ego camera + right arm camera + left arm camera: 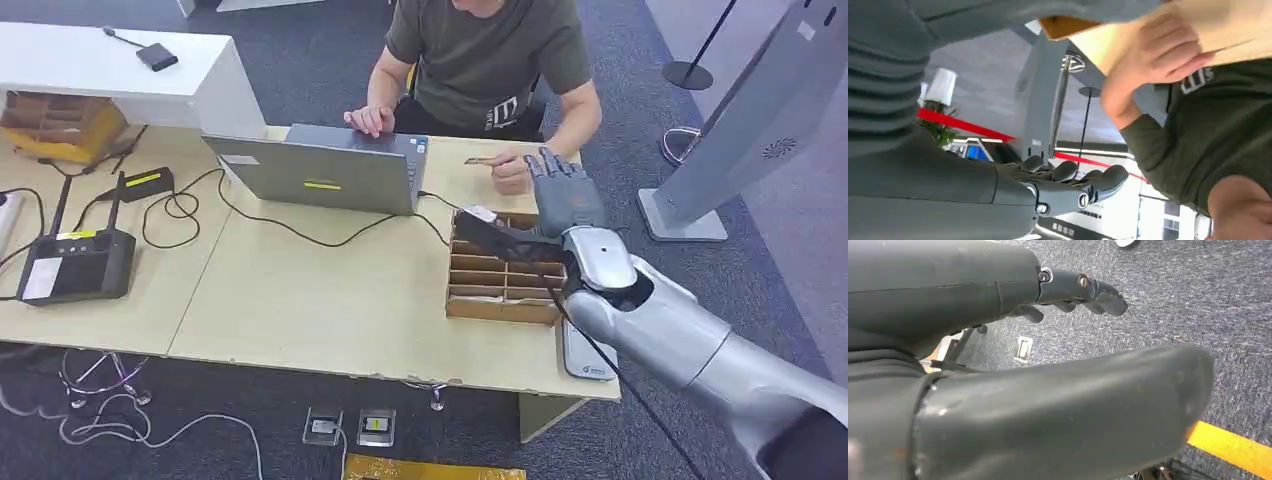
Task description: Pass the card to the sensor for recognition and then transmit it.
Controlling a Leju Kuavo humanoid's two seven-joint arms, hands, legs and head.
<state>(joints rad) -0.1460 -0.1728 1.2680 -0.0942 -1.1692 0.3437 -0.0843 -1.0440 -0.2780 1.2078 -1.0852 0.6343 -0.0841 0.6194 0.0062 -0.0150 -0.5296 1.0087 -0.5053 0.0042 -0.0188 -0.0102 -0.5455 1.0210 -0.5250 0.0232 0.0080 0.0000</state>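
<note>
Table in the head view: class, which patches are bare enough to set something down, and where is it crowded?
Bare: the table between the laptop, black router and cardboard divider tray. Crowded: the far right corner, where the right hand meets the person's hand holding the card.

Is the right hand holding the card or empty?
Empty: the right hand is spread, and the person's hand holds the card.

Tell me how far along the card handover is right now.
Looks nearly done. The thin tan card is in the seated person's hand, over the pale wooden table beside the grey laptop. The robot's right hand is raised next to it, fingers spread and holding nothing. Its left hand hangs over dark carpet. Whether the sensor step happened cannot be judged. Left: probably withdrawing the right arm.
</note>
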